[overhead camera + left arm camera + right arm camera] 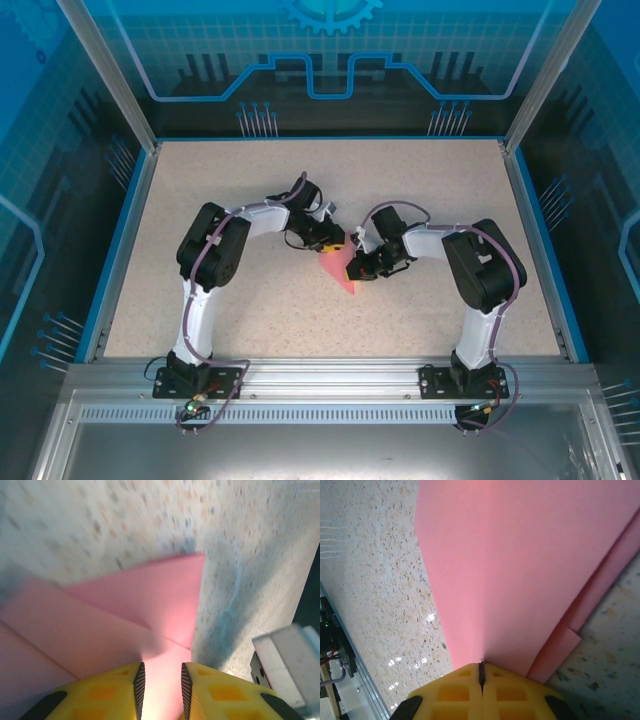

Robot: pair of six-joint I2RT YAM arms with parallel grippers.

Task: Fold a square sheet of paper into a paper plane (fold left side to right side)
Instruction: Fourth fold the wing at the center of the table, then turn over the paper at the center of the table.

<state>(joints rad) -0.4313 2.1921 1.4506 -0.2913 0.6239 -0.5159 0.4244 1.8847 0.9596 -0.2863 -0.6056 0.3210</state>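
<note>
The square sheet of paper [341, 270] is pink, folded into a pointed shape, and lies flat on the speckled table between the two arms. In the left wrist view its folded flaps [135, 605] overlap just ahead of my left gripper [161, 672], whose yellow fingers stand apart with pink paper showing in the gap. My left gripper [328, 240] is over the paper's far end. My right gripper [481, 666] is shut. Its tips rest on the paper [520, 565] where a faint crease runs away from them. It stands at the paper's right side [362, 266].
The speckled tabletop [250, 310] has free room all around the paper. Blue rails [118, 240] edge it left and right, and a metal frame [330, 372] runs along the near edge. A grey part of the other arm [287, 652] shows at the left wrist view's right edge.
</note>
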